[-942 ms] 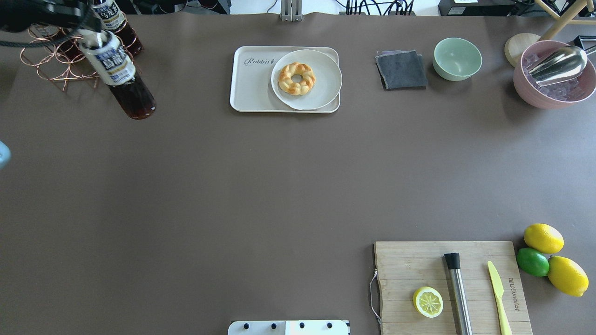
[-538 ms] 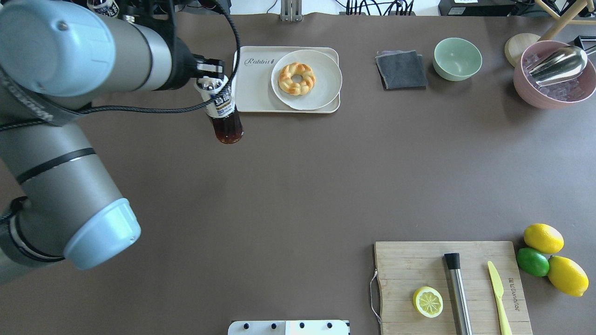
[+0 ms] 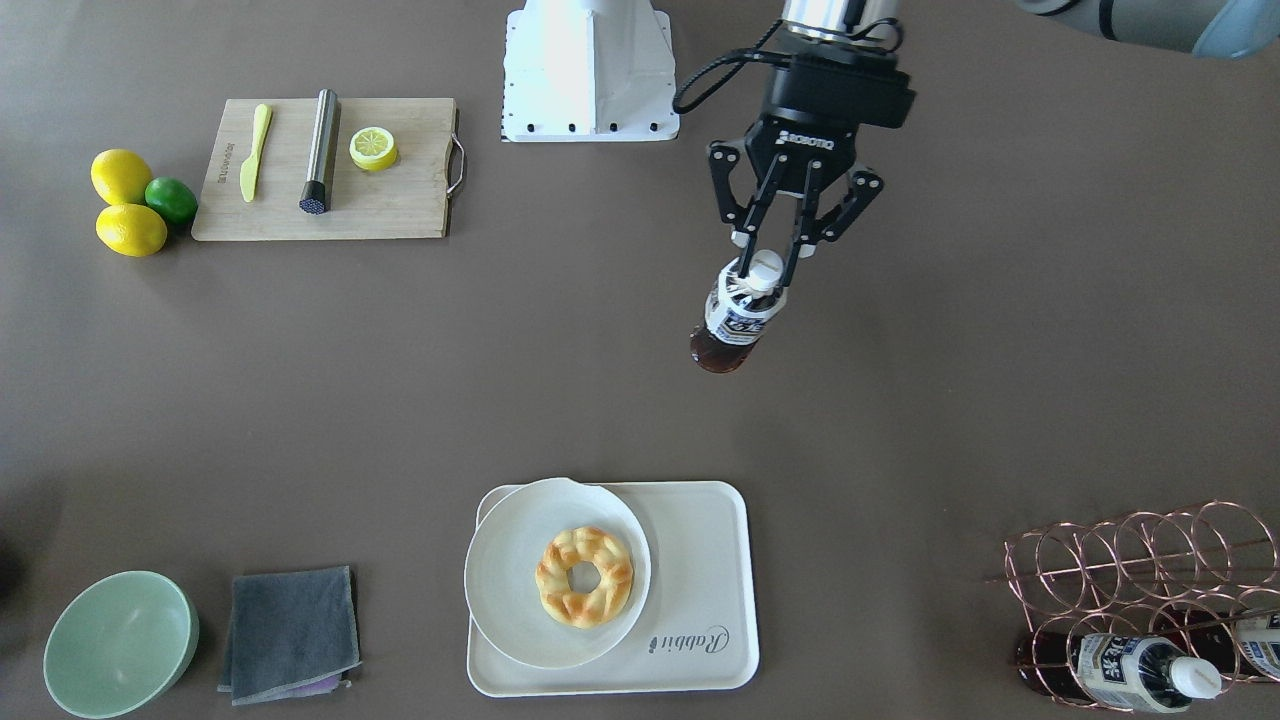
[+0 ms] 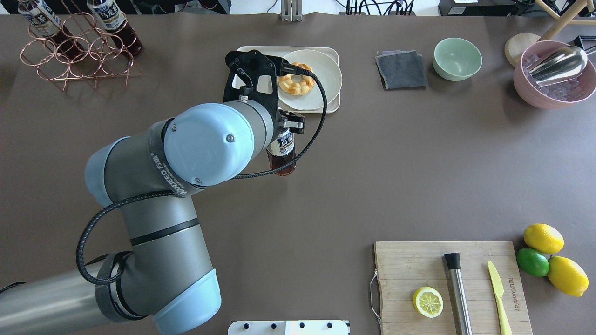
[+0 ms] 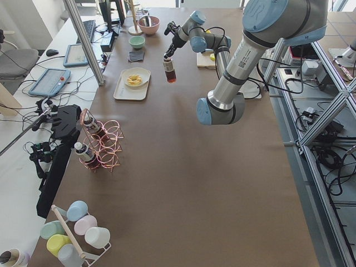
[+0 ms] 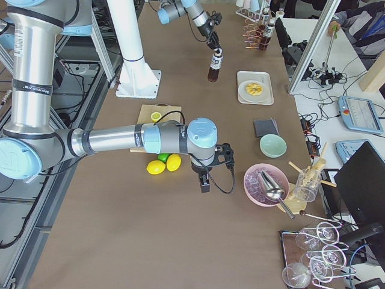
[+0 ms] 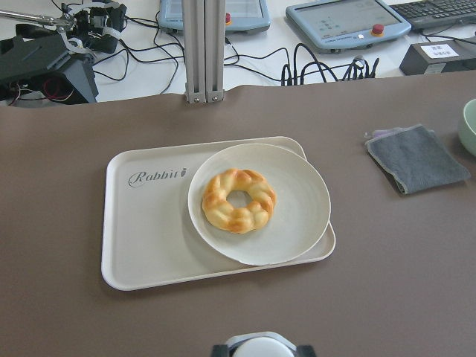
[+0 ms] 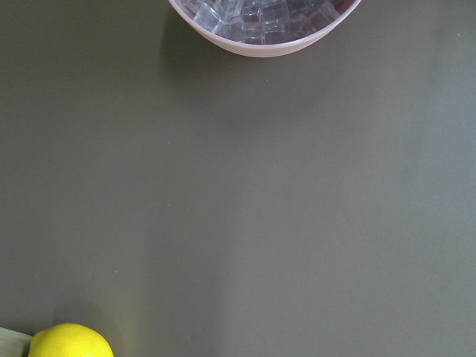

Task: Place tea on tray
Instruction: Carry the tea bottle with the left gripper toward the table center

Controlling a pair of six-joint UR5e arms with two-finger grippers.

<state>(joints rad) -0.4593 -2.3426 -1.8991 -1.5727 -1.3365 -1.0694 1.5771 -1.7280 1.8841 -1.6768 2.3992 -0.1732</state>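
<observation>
My left gripper is shut on the white cap of a tea bottle, a clear bottle of dark brown liquid with a white-and-blue label. The bottle hangs above the table, on the robot's side of the tray, and also shows in the overhead view. The cream tray with "Rabbit" lettering lies beyond it; its left part is bare in the left wrist view. My right gripper hangs near the lemons; I cannot tell if it is open or shut.
A white plate with a twisted doughnut covers half the tray. A copper rack holds more tea bottles. A grey cloth, green bowl, cutting board and pink ice bowl stand further off.
My left arm has carried the tea bottle from the rack at the far left rightwards and towards the robot, to a spot in front of the tray.
</observation>
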